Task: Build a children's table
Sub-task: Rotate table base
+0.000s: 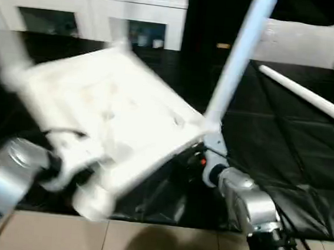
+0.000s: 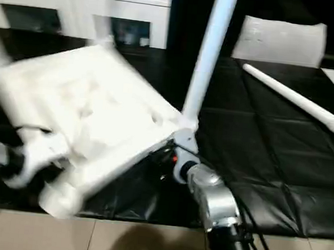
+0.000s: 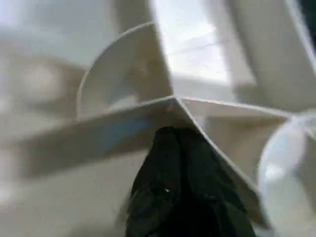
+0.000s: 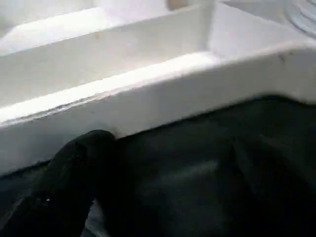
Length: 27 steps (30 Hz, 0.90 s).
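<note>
Black floor sheeting [image 1: 283, 148] carries the tilted white plastic square tabletop [image 1: 109, 113], white tube legs [image 1: 239, 55] socketed. Left tool [image 3: 173, 173], shut, sits beside its stiff, light rib. Right tool [image 4: 148, 197] gapes beneath the rim.

Tabletop [image 1: 109, 110]: motion-blurred, ribs indistinct; left claw hides part of the near-left edge.
Upright leg [image 1: 239, 55]: top cut off by the picture's upper edge.
Second fitted leg [image 1: 5, 50]: smeared, cut by the left edge.
Loose leg [image 1: 311, 100] on the black mat [image 1: 282, 154]: near end cut by the right edge.
Left claw [image 3: 180, 148]: fingertips hidden behind a rib.
Right claw [image 4: 163, 163]: one finger [image 4: 69, 177] visible beneath the rim, blurred.
</note>
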Tool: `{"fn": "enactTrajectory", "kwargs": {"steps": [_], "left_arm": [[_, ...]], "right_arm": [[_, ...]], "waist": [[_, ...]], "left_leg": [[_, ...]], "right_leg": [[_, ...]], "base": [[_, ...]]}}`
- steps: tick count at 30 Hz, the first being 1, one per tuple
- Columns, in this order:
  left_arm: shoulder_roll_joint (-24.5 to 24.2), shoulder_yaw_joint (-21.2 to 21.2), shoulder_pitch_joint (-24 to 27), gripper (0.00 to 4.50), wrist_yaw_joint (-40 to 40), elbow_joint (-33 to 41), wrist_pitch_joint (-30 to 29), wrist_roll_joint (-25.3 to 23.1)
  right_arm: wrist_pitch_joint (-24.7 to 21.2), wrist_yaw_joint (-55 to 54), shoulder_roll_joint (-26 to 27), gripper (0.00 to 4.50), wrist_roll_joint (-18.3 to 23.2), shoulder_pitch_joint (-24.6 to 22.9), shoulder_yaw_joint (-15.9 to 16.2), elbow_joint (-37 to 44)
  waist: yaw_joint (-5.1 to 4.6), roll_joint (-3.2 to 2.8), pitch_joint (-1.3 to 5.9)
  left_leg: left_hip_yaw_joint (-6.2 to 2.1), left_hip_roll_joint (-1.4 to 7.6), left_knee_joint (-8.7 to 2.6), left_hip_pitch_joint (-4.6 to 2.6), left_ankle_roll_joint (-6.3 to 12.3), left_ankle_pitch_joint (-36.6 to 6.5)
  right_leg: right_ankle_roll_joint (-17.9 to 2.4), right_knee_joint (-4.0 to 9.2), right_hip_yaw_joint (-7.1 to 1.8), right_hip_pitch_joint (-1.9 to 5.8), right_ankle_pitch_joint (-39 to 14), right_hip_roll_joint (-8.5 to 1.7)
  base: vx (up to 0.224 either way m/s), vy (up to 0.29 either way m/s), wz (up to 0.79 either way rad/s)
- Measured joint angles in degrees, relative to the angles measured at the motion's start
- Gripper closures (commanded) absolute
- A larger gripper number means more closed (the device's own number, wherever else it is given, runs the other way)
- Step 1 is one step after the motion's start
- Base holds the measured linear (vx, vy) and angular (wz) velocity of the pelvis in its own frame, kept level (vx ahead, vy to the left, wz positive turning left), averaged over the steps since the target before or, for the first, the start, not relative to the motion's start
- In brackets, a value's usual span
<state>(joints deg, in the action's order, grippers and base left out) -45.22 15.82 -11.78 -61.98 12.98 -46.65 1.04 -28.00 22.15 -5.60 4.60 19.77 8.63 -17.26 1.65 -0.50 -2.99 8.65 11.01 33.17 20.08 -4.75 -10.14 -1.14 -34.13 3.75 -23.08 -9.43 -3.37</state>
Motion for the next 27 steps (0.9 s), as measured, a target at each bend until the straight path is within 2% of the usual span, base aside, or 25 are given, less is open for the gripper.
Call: {"fn": "enactTrajectory", "kwargs": {"steps": [3, 6, 11, 16, 19, 21, 24, 27], "left_arm": [[2.8, 0.9, 0.0, 4.44, -0.6, 1.2, -1.4, 2.0], [7.4, 1.1, -1.3, 4.44, 1.3, -0.8, -0.9, 2.0], [13.6, 2.2, -6.8, 4.44, 9.5, -9.7, 6.1, -0.5], [16.7, 0.2, -10.9, 4.44, 15.5, -16.2, 12.7, -2.1], [20.5, -1.6, -11.0, 4.44, 18.3, -18.0, 14.9, -1.6], [22.4, -2.5, -11.0, 4.07, 20.0, -18.3, 16.1, -0.5], [26.6, -8.4, -8.2, 3.89, 24.5, -13.4, 18.4, 2.9], [29.9, -12.1, -5.1, 3.64, 28.4, -9.1, 19.5, 5.4]], "right_arm": [[1.4, -0.3, -0.2, 0.00, 0.0, 0.6, -0.6, -1.7], [2.3, -0.4, -0.2, 0.00, -0.5, 1.5, -1.4, -3.4], [3.3, -0.2, 0.7, 0.00, -0.6, 2.6, -1.2, -3.8], [4.8, -0.6, 1.3, 0.00, -0.6, 3.0, -1.0, -4.0], [6.4, -3.2, 1.2, 0.00, -0.8, 2.9, -2.5, -3.9], [8.0, -4.4, 0.8, 0.00, -1.0, 2.9, -3.2, -3.5], [8.0, -4.7, 0.2, 0.00, 0.1, -0.2, -5.9, 4.4], [8.4, -6.1, -1.0, 0.00, 0.0, -2.4, -8.1, 10.4]], "waist": [[-0.22, 0.04, -0.01], [0.06, 0.06, -0.02], [0.13, 0.13, -0.05], [0.22, 0.12, -0.06], [0.56, 0.02, -0.11], [0.94, -0.02, -0.14], [1.02, -0.10, -0.18], [1.00, -0.08, -0.16]], "left_leg": [[0.01, 0.03, -0.04, 0.01, 0.00, 0.0], [0.01, 0.03, 0.02, 0.02, 0.00, 0.0], [-0.02, 0.03, 0.17, 0.09, 0.00, 0.0], [-0.02, 0.03, 0.13, 0.12, 0.00, 0.0], [-0.04, -0.01, 0.11, 0.29, 0.01, 0.0], [0.02, -0.01, 0.14, 0.37, 0.01, 0.0], [0.00, 0.00, 0.06, 0.42, 0.02, 0.0], [0.11, 0.02, 0.02, 0.43, -0.02, -0.1]], "right_leg": [[0.0, -0.06, 0.02, -0.01, 0.0, 0.03], [0.0, -0.05, 0.03, -0.03, 0.0, 0.03], [0.0, -0.06, 0.04, -0.03, 0.0, 0.03], [0.0, -0.03, 0.05, -0.03, 0.1, 0.02], [-0.2, 0.02, 0.07, -0.07, 0.2, -0.01], [-0.3, 0.04, 0.10, -0.10, 0.2, -0.01], [-0.3, 0.08, 0.10, -0.10, 0.2, -0.02], [-0.1, 0.07, 0.11, -0.07, 0.1, 0.02]], "base": [[0.000, 0.000, 0.00], [0.000, 0.000, 0.00], [0.000, 0.000, 0.00], [0.000, 0.000, 0.00], [0.000, 0.000, 0.00], [0.000, 0.000, 0.00], [0.000, 0.000, 0.00], [0.000, 0.000, 0.00]]}}
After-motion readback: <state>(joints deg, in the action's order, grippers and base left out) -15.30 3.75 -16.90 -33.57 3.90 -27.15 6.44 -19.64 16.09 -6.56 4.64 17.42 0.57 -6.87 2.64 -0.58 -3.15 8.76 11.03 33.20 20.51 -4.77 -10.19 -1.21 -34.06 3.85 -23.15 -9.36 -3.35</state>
